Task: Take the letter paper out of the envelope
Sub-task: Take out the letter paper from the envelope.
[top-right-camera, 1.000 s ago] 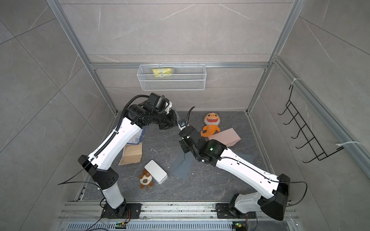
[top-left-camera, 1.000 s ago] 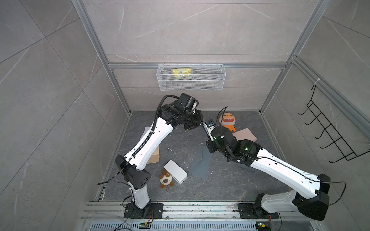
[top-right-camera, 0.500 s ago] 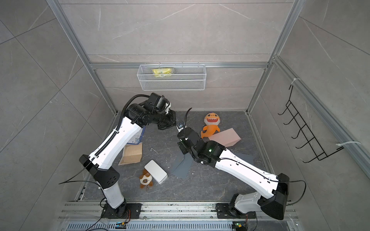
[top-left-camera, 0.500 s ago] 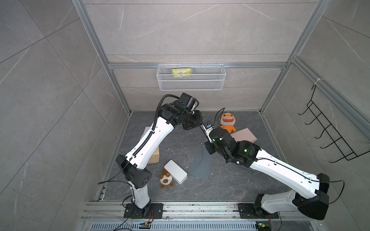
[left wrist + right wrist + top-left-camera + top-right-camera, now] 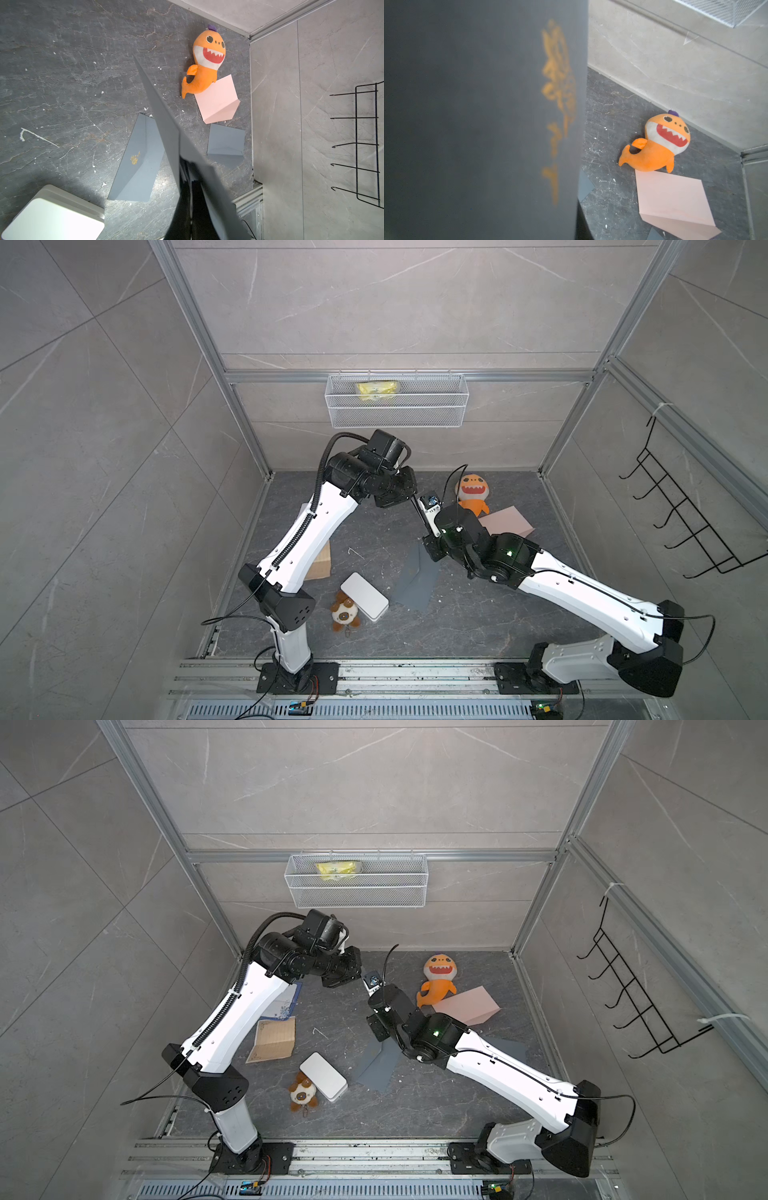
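A dark grey envelope [image 5: 477, 114] with a gold emblem hangs in the air between both arms. It shows edge-on in both top views [image 5: 417, 510] [image 5: 365, 986]. My right gripper [image 5: 426, 524] [image 5: 580, 220] is shut on it, its fingers mostly hidden behind the envelope. In the left wrist view the envelope's [image 5: 164, 116] two grey walls stand on either side of my left gripper [image 5: 191, 199] [image 5: 409, 497]. That gripper is shut, with a thin pale edge between the fingers that looks like the letter paper. The rest of the letter paper is hidden.
On the floor lie an orange shark plush [image 5: 471, 493], a pink envelope [image 5: 505, 522], two open grey envelopes [image 5: 137, 158] [image 5: 226, 141], a white box [image 5: 365, 600], a small dog plush [image 5: 344, 614] and a beige card [image 5: 274, 1040]. A wire basket [image 5: 397, 406] hangs on the back wall.
My left gripper's jaws have closed at the envelope. Both arms have stayed almost where they were, with the envelope still held up between them.
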`<state>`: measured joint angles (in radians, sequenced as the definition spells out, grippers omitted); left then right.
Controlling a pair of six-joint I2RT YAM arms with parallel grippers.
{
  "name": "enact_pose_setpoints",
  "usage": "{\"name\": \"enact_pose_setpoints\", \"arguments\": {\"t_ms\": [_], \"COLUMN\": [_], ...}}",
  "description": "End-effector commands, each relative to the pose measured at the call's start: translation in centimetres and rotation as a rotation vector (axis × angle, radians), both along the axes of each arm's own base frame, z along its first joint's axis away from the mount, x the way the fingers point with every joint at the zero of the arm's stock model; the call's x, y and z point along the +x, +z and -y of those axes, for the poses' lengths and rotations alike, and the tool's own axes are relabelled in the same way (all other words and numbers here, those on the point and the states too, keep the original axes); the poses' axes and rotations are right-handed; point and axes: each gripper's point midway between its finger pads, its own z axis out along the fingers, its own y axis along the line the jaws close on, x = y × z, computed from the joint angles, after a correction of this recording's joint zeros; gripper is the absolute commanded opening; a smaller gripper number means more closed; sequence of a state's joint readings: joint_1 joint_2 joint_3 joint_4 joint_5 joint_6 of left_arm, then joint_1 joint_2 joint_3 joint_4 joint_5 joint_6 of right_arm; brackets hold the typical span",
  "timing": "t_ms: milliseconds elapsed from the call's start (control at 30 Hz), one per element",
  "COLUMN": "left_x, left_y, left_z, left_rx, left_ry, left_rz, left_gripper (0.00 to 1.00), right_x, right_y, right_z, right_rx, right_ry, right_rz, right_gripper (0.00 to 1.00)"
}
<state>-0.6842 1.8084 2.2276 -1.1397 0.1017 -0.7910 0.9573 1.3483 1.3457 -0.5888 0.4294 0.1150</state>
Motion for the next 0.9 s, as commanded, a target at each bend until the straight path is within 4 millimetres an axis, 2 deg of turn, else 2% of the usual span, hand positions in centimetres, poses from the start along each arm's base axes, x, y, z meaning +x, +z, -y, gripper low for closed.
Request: {"name": "enact_pose_setpoints", "arguments": {"t_ms": [0,67,167,267,400,600,700,867], "left_x": [0.8,0.8,0.7,0.7,0.6,0.2,-0.1,-0.4], "left_y": [1.1,1.3,1.5,1.4,2.4,4.4,5.3,5.8], "left_z": [-0.2,-0.3,-0.2,-0.2,-0.3,0.7,1.5,2.2], "left_rx": [-0.001,0.001,-0.005,-0.006,-0.027,-0.118,-0.174,-0.221], "left_ry": [0.005,0.006,0.003,0.001,0.006,-0.019,-0.039,-0.06], "left_rz": [0.055,0.061,0.065,0.058,0.085,0.095,0.089,0.071], "left_gripper": [0.0,0.0,0.0,0.0,0.0,0.0,0.0,0.0], "right_x": [-0.9,-1.0,-1.0,-1.0,-1.0,-0.6,-0.4,-0.1], "right_y": [-0.4,-0.4,-0.4,-0.3,-0.3,-1.7,-2.7,-3.5], "right_z": [0.0,0.0,-0.1,0.1,0.3,0.9,1.0,1.1], "right_rx": [0.005,0.008,0.01,0.011,0.011,0.031,0.089,0.144], "right_ry": [0.026,0.026,0.027,0.019,0.015,0.002,0.028,0.032], "right_rz": [-0.03,-0.033,-0.037,-0.033,-0.034,-0.093,-0.188,-0.274], "right_gripper": [0.08,0.11,0.1,0.0,0.0,0.0,0.0,0.0]}}
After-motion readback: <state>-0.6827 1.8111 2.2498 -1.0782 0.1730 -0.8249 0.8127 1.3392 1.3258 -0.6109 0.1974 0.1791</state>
